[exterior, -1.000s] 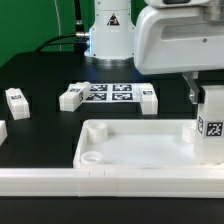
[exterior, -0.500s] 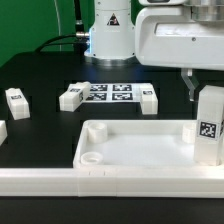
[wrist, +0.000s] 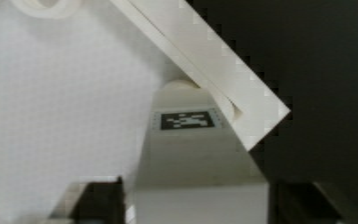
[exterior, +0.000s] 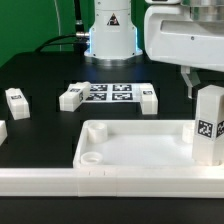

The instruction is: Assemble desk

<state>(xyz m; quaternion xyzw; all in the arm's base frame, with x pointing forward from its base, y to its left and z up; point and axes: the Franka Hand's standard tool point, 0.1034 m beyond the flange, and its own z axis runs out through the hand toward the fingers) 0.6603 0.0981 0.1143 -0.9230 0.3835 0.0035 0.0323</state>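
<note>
The black table (exterior: 40,75) is carrying all parts. The white tabletop (exterior: 135,150) is lying flat on it toward the front, open side up.

The arm (exterior: 185,35) is hanging over the tabletop's end on the exterior view's right. Below it, the gripper (exterior: 205,92) is open around a white square leg (exterior: 208,125) at its upper end. In the wrist view the two dark fingers (wrist: 101,200) are sitting apart on opposite sides of this leg, with a gap showing.

The leg is standing upright at the tabletop's corner on the exterior view's right. Its lower end is dropping behind the tabletop's rim, so whether it is seated cannot be told.

The marker board (exterior: 108,93) is lying flat behind the tabletop.
- A second leg (exterior: 72,96) is lying just beside its end on the exterior view's left.
- A third leg (exterior: 148,98) is lying just beside the opposite end.
- A fourth leg (exterior: 16,102) is lying well apart, toward the exterior view's left.

A round socket (exterior: 92,157) is showing in the tabletop's near corner on the exterior view's left. A small fiducial tag (exterior: 207,130) is facing the exterior camera on the upright leg.
</note>
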